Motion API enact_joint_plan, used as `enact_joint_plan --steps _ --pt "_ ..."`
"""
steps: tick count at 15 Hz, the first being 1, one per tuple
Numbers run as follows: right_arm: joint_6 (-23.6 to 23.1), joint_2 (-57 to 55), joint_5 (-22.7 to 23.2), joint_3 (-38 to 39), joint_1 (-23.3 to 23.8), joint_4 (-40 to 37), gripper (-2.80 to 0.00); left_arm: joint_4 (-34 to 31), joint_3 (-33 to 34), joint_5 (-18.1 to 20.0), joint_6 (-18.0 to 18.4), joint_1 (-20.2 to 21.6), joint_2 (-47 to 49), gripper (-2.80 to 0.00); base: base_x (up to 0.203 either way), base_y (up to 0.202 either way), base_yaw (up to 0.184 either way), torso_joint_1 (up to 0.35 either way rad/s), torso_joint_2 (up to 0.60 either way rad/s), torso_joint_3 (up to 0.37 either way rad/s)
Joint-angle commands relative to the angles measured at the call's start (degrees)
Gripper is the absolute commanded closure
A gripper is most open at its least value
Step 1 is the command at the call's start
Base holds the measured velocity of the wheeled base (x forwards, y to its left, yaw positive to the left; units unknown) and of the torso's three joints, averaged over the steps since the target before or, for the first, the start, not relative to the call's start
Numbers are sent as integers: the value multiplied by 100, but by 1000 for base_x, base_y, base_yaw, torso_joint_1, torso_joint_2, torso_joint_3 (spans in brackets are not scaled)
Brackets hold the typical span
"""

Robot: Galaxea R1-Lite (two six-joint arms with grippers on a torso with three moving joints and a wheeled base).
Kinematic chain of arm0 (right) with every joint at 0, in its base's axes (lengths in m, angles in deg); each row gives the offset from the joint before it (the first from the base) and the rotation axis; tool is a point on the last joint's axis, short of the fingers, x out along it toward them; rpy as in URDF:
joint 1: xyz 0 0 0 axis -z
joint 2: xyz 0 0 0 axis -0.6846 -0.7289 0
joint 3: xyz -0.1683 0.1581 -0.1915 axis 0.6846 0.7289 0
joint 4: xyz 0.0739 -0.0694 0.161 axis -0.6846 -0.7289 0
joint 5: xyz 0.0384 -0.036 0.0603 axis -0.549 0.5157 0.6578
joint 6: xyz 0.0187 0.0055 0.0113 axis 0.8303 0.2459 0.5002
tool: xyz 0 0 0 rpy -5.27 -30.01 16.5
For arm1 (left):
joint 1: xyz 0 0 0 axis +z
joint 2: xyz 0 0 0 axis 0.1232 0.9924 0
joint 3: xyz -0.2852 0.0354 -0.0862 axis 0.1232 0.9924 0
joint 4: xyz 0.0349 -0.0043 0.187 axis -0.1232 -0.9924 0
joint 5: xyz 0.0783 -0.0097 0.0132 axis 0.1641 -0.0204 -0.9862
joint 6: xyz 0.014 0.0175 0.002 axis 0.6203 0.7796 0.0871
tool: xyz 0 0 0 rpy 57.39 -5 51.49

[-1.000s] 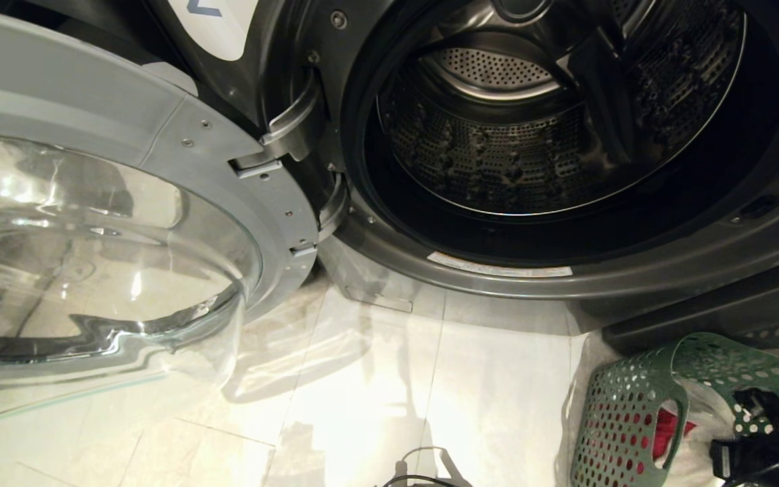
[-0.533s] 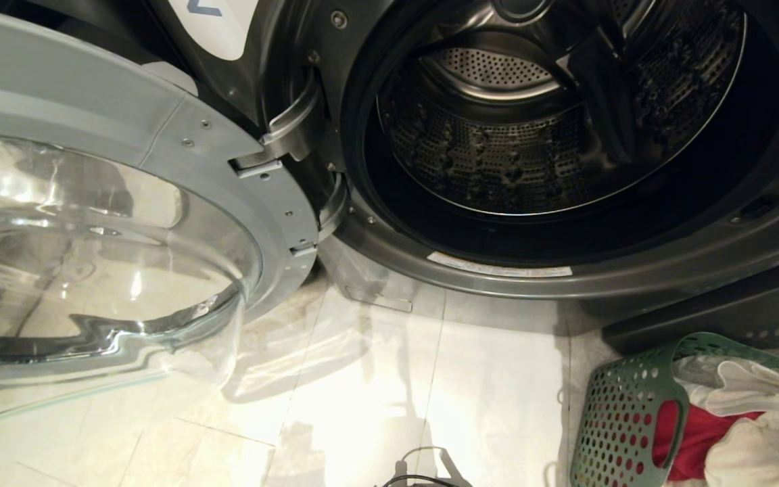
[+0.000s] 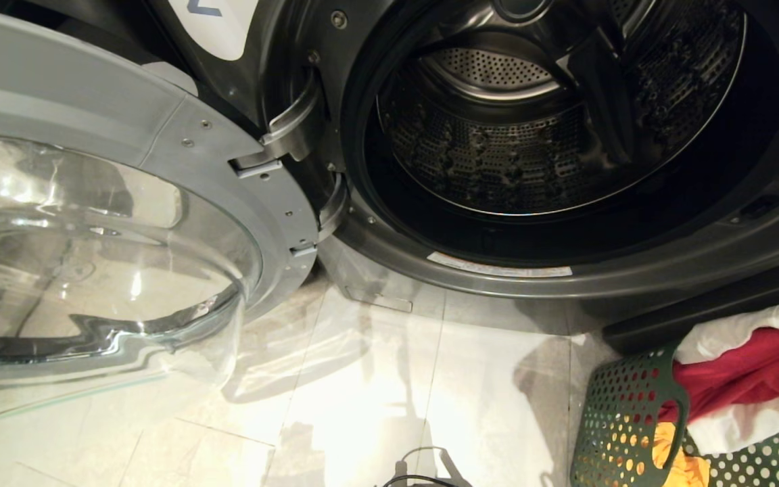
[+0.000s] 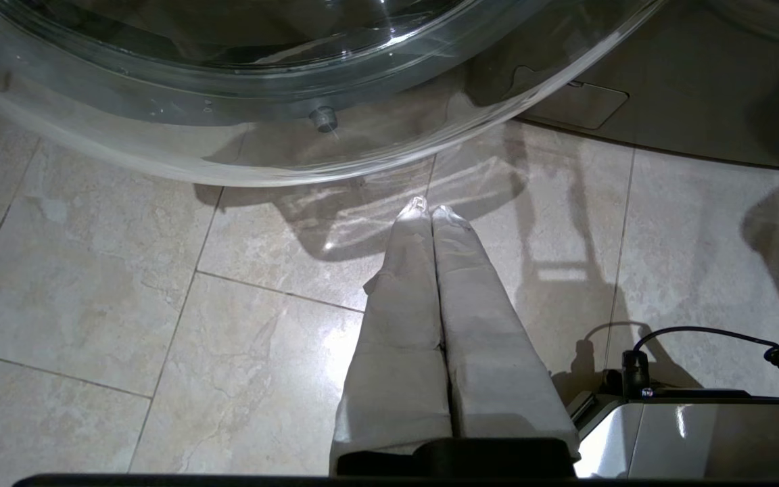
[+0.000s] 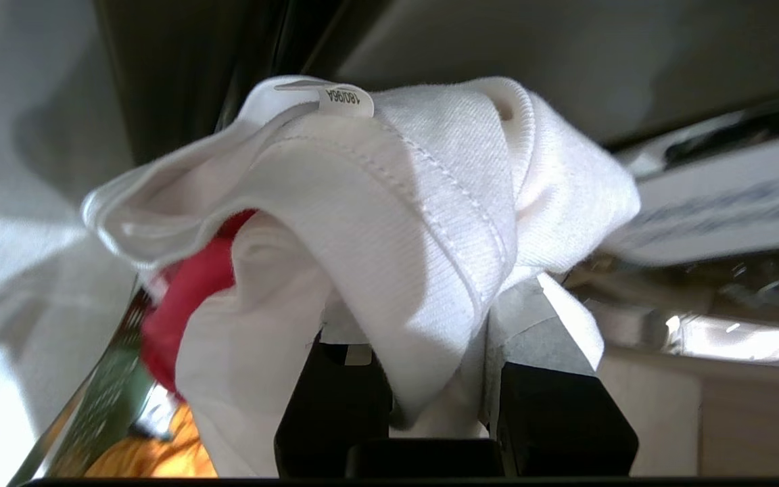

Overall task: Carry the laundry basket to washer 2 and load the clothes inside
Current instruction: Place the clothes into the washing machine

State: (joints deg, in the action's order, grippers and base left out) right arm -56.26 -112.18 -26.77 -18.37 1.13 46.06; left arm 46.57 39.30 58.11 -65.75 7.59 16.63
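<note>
Washer 2 [image 3: 633, 277] stands with its door [image 3: 112, 115] swung open to the left and its steel drum [image 3: 498, 155] bare. The green laundry basket [image 3: 623, 419] sits on the floor at the lower right. The clothes, a white garment [image 5: 389, 203] with a red one [image 3: 748, 372] caught in its folds, hang above the basket, in front of the washer's base. My right gripper [image 5: 430, 325] is shut on the white garment and is outside the head view. A yellow-orange garment [image 3: 677, 463] lies in the basket. My left gripper [image 4: 430, 211] is shut and empty, low over the tiles.
The open glass door [image 4: 295, 101] bulges out over the pale tile floor [image 3: 389, 392] on the left, above my left gripper. A coiled black cable and part of my base [image 4: 700, 426] show beside the left arm. A white label with a blue numeral [image 3: 217, 24] is at the top.
My right gripper was down in the basket, then rose out of the head view with the white and red garments. The yellow-orange garment now shows in the basket.
</note>
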Motion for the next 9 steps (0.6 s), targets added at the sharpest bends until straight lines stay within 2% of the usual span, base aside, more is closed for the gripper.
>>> enact_joint_plan --steps 1,3,5,7,9 --pt "0 658 100 -127 33 -101 0 -2 0 2 -2 2 6 0 0 0 0 0 0 0" --pt "22 1061 565 -189 31 -614 0 3 0 -2 -2 2 6 0 0 0 0 0 0 0" --pt "26 1552 1183 -420 -38 -1461 0 -2 0 -7 -2 2 6 0 0 0 0 0 0 0" --pt "17 1904 1852 -719 -247 -2253 0 7 0 2 -2 2 6 0 0 0 0 0 0 0" --pt "13 2090 2446 -775 -621 -2617 0 3 0 0 -2 2 6 0 0 0 0 0 0 0"
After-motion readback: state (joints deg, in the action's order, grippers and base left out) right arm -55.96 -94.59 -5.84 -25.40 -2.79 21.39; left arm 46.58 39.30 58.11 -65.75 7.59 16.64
